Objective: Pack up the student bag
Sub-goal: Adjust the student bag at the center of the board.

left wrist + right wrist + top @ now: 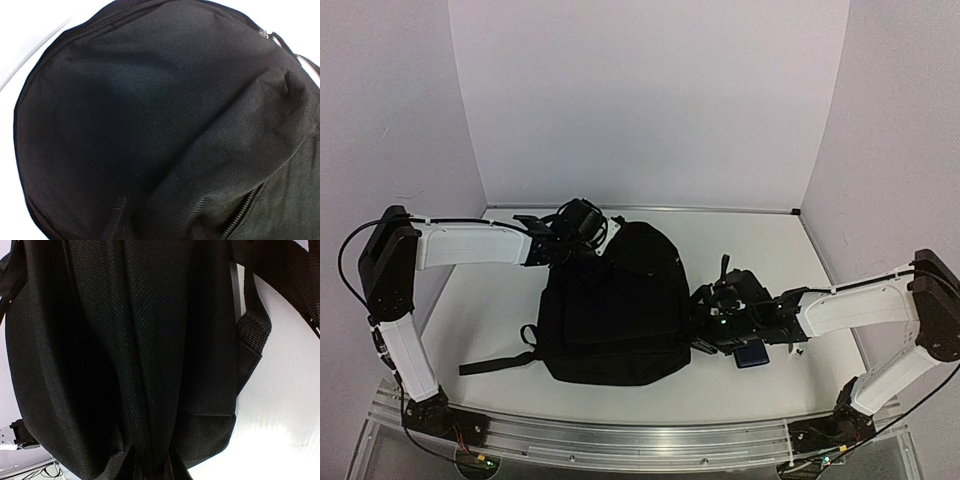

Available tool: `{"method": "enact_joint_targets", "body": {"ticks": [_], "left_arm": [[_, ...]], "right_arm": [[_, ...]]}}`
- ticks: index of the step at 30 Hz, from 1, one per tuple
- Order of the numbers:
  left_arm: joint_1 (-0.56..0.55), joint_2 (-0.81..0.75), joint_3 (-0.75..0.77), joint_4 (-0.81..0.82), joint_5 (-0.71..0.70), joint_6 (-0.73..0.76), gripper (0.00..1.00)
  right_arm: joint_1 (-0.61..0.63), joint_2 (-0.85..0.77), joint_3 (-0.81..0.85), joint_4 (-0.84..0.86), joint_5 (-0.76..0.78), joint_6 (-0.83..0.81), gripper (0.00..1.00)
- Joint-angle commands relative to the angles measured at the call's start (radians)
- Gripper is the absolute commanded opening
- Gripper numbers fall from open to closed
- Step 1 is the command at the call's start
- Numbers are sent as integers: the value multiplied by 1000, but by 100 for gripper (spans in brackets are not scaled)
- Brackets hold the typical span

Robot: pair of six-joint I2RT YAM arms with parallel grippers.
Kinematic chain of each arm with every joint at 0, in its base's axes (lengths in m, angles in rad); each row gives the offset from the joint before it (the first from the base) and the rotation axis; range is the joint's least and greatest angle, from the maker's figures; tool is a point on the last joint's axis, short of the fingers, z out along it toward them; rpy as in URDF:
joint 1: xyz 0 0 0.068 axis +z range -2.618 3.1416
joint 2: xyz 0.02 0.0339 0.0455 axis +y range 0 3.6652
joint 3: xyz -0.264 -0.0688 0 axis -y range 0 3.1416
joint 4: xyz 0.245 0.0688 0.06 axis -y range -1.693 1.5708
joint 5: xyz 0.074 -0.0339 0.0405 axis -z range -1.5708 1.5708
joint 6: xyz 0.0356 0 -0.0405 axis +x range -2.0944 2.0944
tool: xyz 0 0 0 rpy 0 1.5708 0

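Between the two pincers, flat on the table, lies the large black soft fabric backpack (pixel 615 320), its rounded top under the left pincer (pixel 582 222) and its right side against the right pincer (pixel 703 318). Just behind the right pincer, partly under its wrist, sits a small dark-blue flat wallet (pixel 751 353). A black webbing strap (pixel 495 362) trails from the backpack's lower corner, well away from both pincers. The surface is a pale white tabletop (pixel 490 300) with a ribbed aluminium rail (pixel 620 435) at its near edge, shut in by plain white walls (pixel 650 100). The left wrist view is filled with backpack (pixel 150 125) cloth and a zipper line (pixel 240 212). The fingers show only faintly there, so I cannot tell how wide that pincer stands or whether it holds anything. The right wrist view shows backpack (pixel 140 340) fabric in long folds gathering toward the bottom edge, with a strap loop (pixel 255 330) to one side. Its fingertips show at that edge, nearly closed and pinching the gathered fabric.
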Motion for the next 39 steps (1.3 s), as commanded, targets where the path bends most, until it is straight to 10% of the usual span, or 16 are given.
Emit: {"method": "enact_joint_targets", "body": {"ticks": [1, 6, 27, 39], "left_arm": [[10, 5, 25, 11, -49, -15, 22], [10, -23, 6, -14, -41, -15, 0], [10, -263, -219, 36, 549, -485, 0], [150, -316, -476, 223, 460, -806, 0]], "right_arm": [[4, 6, 26, 5, 51, 1, 8], [-3, 17, 60, -2, 113, -8, 0], [-369, 417, 588, -49, 135, -421, 0], [-348, 228, 652, -298, 336, -519, 67]]}}
